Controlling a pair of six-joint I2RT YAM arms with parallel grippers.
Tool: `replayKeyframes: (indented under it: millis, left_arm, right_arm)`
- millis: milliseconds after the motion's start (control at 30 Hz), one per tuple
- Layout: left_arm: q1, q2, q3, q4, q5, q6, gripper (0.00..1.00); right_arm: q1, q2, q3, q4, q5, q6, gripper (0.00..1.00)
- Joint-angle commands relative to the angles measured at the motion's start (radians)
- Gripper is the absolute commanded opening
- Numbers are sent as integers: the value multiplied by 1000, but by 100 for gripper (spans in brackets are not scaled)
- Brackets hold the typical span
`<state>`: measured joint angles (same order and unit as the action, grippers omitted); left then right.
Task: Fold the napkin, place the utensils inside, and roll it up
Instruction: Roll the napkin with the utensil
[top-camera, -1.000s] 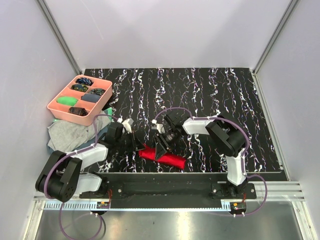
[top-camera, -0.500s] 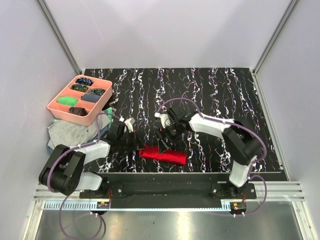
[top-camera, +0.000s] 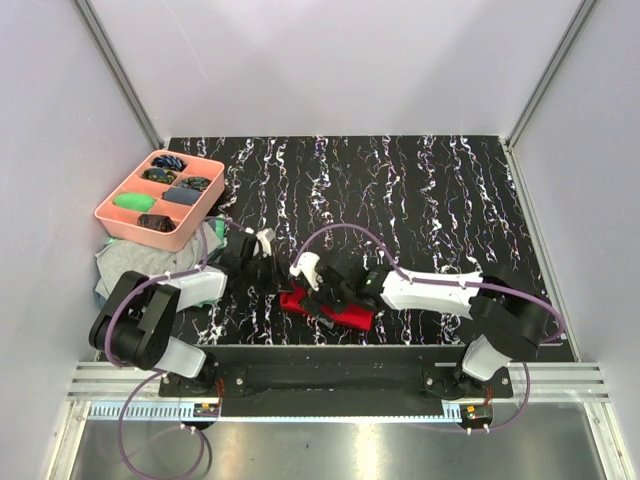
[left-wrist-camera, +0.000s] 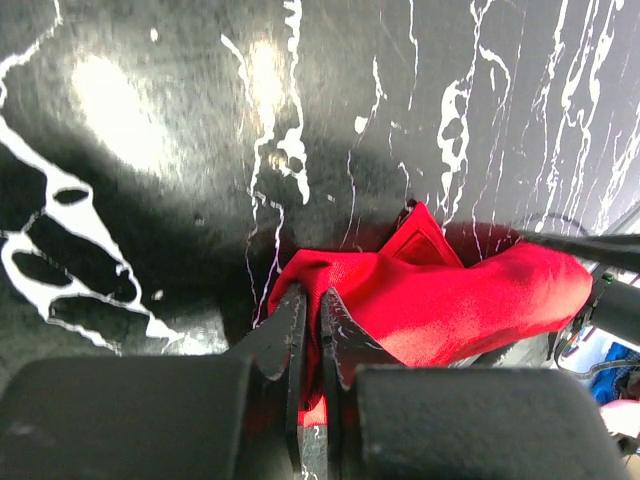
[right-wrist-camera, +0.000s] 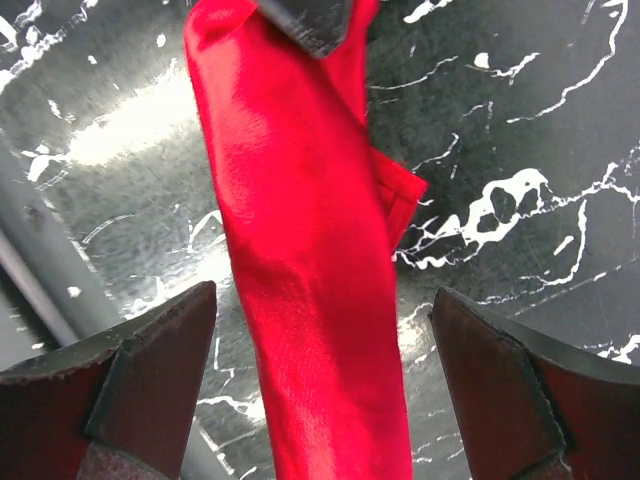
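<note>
— Near the front edge of the black marbled table (top-camera: 420, 190), what changed in the last second?

— I've swung my right gripper (right-wrist-camera: 320, 385) low across, and it now hangs over the bright red cloth napkin (top-camera: 325, 306), a rolled bundle, its fingers (right-wrist-camera: 150, 360) spread wide to either side. My left gripper (left-wrist-camera: 310, 340) is pinched nearly closed on the bundle's left end.

— And the slim metal utensils?

— Not visible; I'd guess they're wrapped inside, though the wrist views can't confirm it. I judge the rolling all but done.
</note>
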<state>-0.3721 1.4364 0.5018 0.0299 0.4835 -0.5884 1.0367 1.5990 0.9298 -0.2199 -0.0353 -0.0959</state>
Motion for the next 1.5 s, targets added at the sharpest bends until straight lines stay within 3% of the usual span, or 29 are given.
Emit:
replayKeyframes:
  millis: [0,333,467,500,567,633,700,833,1000,1233,1467]
  left_arm:
    - [-1,44,56,-27,-6,35,0]
    - [-2,88,109,-67,23,42,4]
    - [1,62,122,-70,10,41,18]
    - [1,55,129,-73,-3,42,28]
    - [5,32,144,-96,-17,51,38]
    - [9,13,156,-122,-43,56,59]
    - [16,-16,167,-145,-74,62,75]
    - [25,-73,147,-166,-135,65,83]
    - [29,-174,78,-127,-181,47,85]
    - [27,-275,-74,60,-85,-11,81]
    - [25,-206,-123,232,4,-50,62]
  right_arm:
    - [46,35,-14,125,121,-76,97]
    - [75,197,82,15,138,-61,93]
    - [69,234,107,-48,83,8,77]
    - [66,240,106,-53,54,24,66]
    - [54,239,100,-65,13,63,59]
    - [42,240,92,-64,-53,87,51]
    - [16,242,80,-64,-130,122,49]
    - [-59,256,69,-59,-291,163,45]
    - [-151,274,70,-45,-471,180,45]
    - [-231,337,99,-38,-658,188,45]
    - [-259,380,109,-29,-701,202,45]
